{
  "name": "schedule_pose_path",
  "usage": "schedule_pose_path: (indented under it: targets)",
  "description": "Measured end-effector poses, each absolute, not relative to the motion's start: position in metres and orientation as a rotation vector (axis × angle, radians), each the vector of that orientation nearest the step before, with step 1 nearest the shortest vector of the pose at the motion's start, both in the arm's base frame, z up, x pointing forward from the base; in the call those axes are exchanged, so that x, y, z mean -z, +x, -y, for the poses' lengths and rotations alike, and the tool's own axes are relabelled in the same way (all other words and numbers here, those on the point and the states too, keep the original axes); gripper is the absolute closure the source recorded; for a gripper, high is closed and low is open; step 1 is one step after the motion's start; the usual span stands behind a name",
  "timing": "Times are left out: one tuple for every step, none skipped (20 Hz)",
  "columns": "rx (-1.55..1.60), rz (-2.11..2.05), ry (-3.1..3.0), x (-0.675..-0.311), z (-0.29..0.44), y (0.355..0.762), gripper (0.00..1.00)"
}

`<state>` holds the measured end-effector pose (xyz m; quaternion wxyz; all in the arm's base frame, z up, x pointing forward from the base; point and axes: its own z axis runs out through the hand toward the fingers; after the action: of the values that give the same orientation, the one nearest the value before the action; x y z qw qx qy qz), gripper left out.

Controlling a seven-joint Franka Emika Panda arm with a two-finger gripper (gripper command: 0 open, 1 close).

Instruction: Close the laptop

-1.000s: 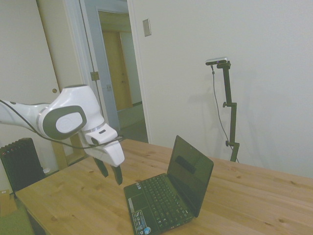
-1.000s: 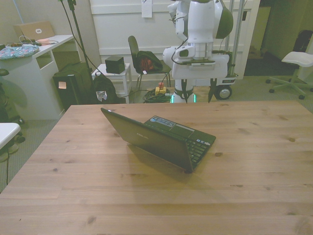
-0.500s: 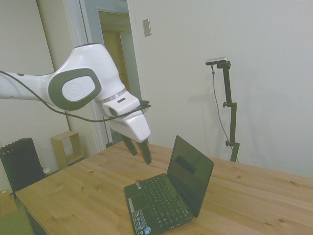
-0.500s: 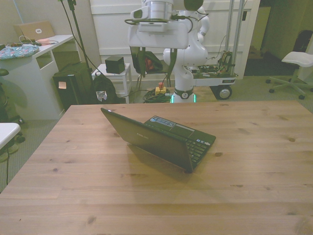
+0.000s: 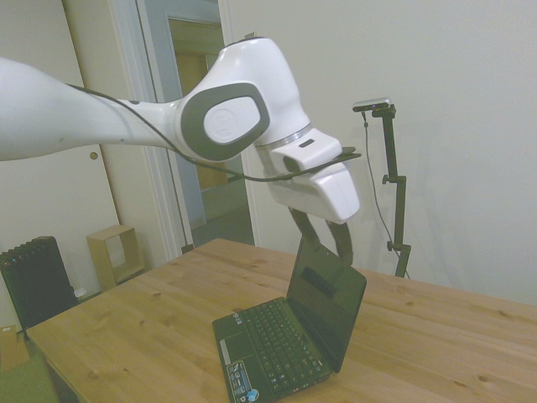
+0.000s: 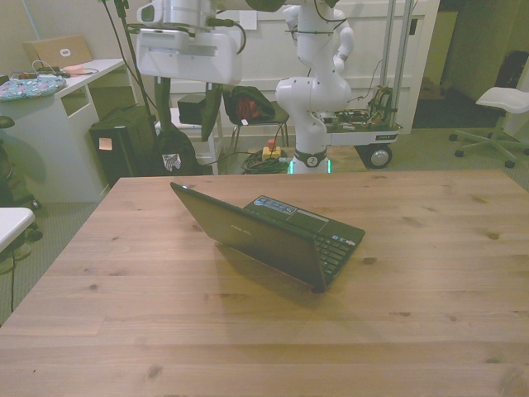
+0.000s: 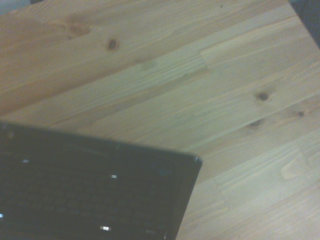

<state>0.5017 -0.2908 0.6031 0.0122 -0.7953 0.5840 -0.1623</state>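
Note:
The laptop (image 5: 289, 336) stands open on the wooden table (image 5: 126, 336), a small black netbook with a dark screen (image 5: 325, 292) and stickers on its palm rest. In the front view I see the back of its lid (image 6: 256, 236) raised toward the camera. My gripper (image 5: 323, 239) hangs open just above and behind the lid's top edge, touching nothing. In the front view the gripper (image 6: 187, 112) is high, above the lid's corner on the front view's left. The wrist view shows one dark corner of the laptop (image 7: 90, 190) over bare wood.
Behind the table stand a chair (image 6: 240, 103) with a red item, a black box on a small stand (image 6: 194, 107), a white desk (image 6: 58, 107) and an office chair (image 6: 504, 103). A dark radiator (image 5: 33, 277) sits past the table's end in the side view.
The arm rose from low beside the keyboard and swung across to the lid's top edge, moving toward the front view's left. The fingers stayed open. The laptop has not moved.

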Motion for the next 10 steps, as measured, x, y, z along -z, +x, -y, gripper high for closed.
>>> schedule_pose_path:
  targets:
    - [0.5,-1.837,-2.462,-0.606,0.299,0.509,0.0]
    - [0.498,-1.853,-2.448,-0.609,0.307,0.516,0.0]
    - [0.494,-1.869,-2.429,-0.611,0.315,0.522,0.0]
    - [0.492,-1.888,-2.41,-0.613,0.323,0.528,0.0]
    - [0.481,-1.907,-2.389,-0.612,0.332,0.533,0.0]
    - [0.467,-1.924,-2.373,-0.611,0.34,0.539,0.0]
    - [0.448,-1.934,-2.355,-0.608,0.346,0.545,0.0]
    - [0.426,-1.94,-2.343,-0.603,0.35,0.551,0.0]
    - [0.403,-1.942,-2.334,-0.597,0.353,0.559,0.0]
    - [0.376,-1.941,-2.33,-0.59,0.353,0.568,0.0]
